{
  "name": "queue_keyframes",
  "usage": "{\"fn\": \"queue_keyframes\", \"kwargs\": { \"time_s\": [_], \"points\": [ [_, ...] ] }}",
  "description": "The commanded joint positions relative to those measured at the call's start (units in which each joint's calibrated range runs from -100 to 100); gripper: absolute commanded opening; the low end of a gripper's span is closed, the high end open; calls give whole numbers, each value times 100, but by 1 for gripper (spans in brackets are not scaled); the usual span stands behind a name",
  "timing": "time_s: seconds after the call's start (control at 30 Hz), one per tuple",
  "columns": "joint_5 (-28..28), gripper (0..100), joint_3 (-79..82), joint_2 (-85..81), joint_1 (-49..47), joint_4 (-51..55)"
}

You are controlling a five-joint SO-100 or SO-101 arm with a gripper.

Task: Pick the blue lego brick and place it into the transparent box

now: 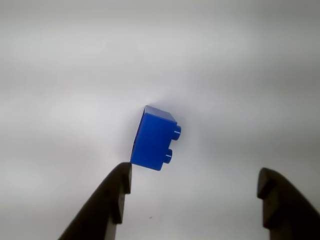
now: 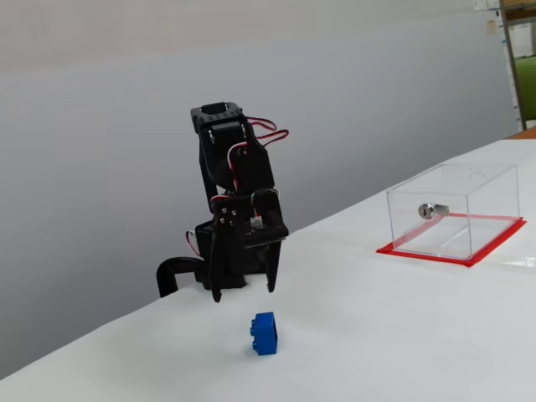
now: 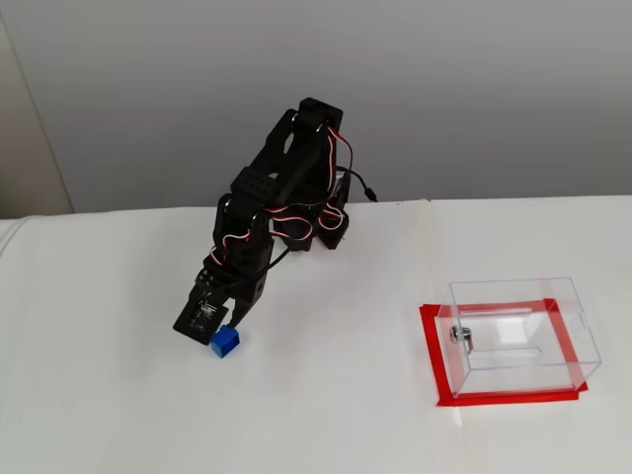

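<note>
So the blue lego brick (image 1: 155,142) is just sitting on the white table (image 2: 377,335), lying on its side with two round studs poking out sideways, toward the right in the wrist view. It's a bright, glossy blue, chunky and roughly cube shaped, and you can see a soft shadow hugging its left edge there. The tool (image 1: 195,180) is hanging above it with the two dark fingers spread wide apart and nothing between them; in the wrist view the left finger tip (image 1: 122,177) looks right next to the brick's lower corner, while the right one is well off to the side. In a fixed view the tool (image 2: 243,289) points down with the brick (image 2: 265,333) on the table just in front of it, clearly not lifted. In the other fixed view the brick (image 3: 226,342) shows right at the tool's tip (image 3: 219,321). The transparent box (image 3: 518,331) is well apart on the right, clear walls, red base edge, with a small silver fitting (image 3: 460,337) on its left wall. The brick's tiny compared with that box.
</note>
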Motion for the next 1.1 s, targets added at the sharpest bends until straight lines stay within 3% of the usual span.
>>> {"fn": "queue_keyframes", "kwargs": {
  "time_s": [0.0,1.07],
  "points": [
    [15,28,-15,113,-24,-196],
    [-157,27,419,1114,-401,-997]
  ]
}}
